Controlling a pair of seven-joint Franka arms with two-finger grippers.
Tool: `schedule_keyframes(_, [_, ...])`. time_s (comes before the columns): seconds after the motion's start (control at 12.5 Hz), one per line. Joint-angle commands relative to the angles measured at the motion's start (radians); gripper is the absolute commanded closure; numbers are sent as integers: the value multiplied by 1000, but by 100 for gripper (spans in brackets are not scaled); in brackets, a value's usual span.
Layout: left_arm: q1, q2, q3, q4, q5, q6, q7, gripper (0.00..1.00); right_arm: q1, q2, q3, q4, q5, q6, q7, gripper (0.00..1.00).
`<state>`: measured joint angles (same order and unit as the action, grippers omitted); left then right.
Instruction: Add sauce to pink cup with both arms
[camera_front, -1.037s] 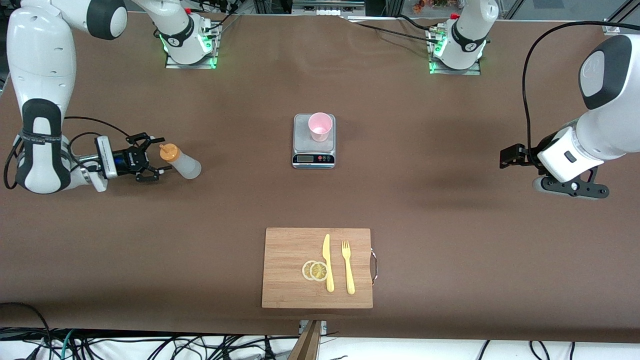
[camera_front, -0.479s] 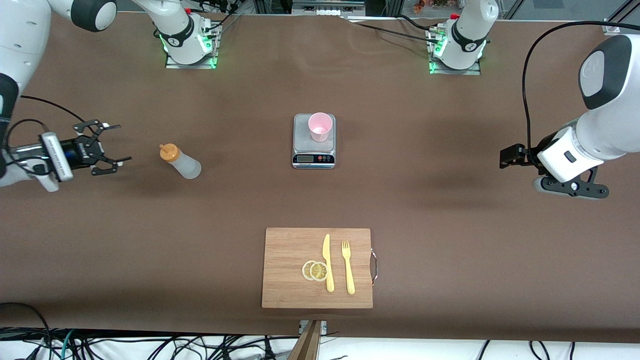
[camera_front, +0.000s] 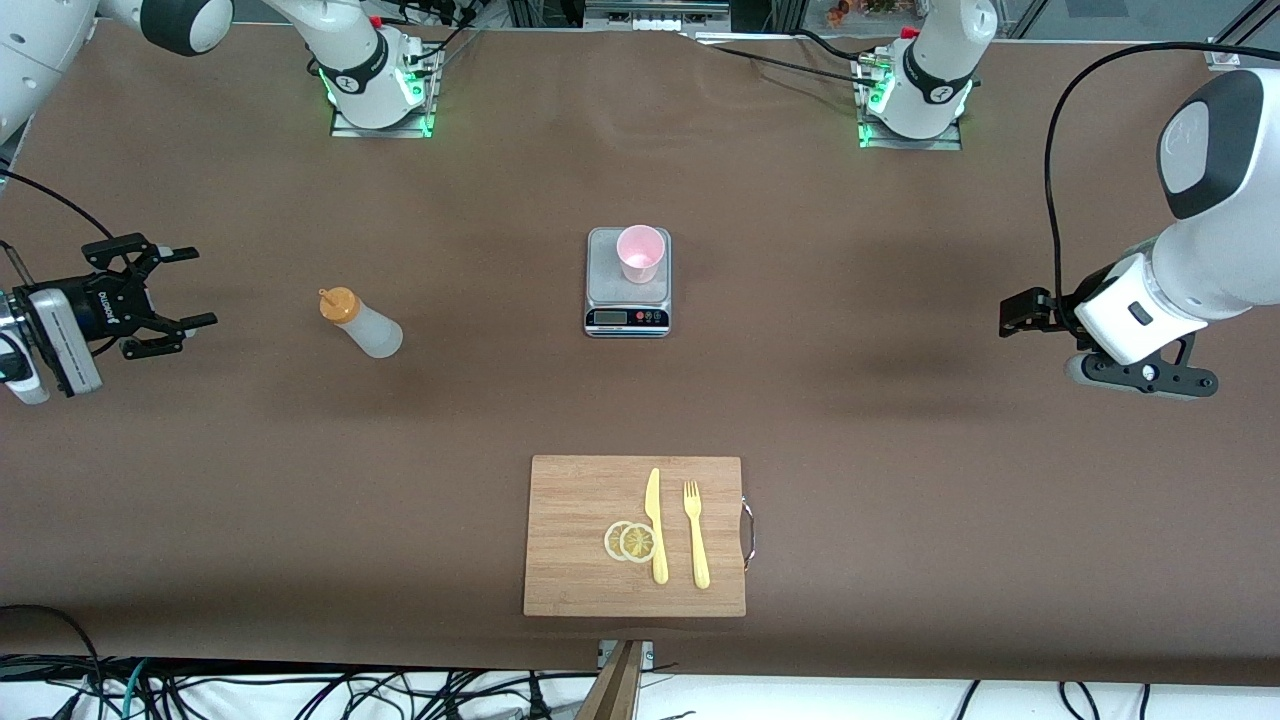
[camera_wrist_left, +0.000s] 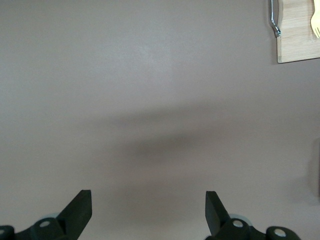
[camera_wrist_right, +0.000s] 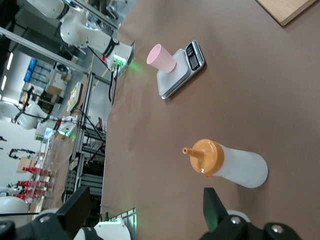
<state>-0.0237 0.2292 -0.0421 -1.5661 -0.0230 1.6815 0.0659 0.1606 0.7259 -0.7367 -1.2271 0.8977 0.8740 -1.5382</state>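
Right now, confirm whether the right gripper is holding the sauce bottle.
No. The right gripper is open and apart from the sauce bottle, which stands alone on the table.

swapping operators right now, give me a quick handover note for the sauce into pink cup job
Right gripper: open, empty, hanging over the table near the right arm's end, apart from the sauce bottle.
Left gripper: open, empty, over bare table at the left arm's end; this arm waits.
Sauce bottle: stands upright on the table, orange cap on, between the right gripper and the scale.
Pink cup: upright on the scale at mid-table; whether it holds any sauce cannot be told.
Cutting board with knife, fork and lemon slices sits nearer the front camera, not involved.
Done: cannot be judged from this view; nothing is held.
Left: check the cup; if empty, grasp bottle, steady cup, squeeze.
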Motion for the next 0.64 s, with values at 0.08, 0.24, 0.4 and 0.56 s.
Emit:
schedule_keyframes(0.08, [-5,7,4,24,8,-20,15,0,160,-52,-143,6,-36,23,163,0])
schedule_keyframes(0.24, [-4,7,4,24,8,-20,15,0,184,-104,-117,-3,-113,65,287,0])
schedule_keyframes(0.4, [-5,7,4,24,8,-22,15,0,178,-248,55,-55,-329,115,506,0])
schedule_keyframes(0.56, [-5,7,4,24,8,-22,15,0,160,-368,237,-89,-588,141,648,0])
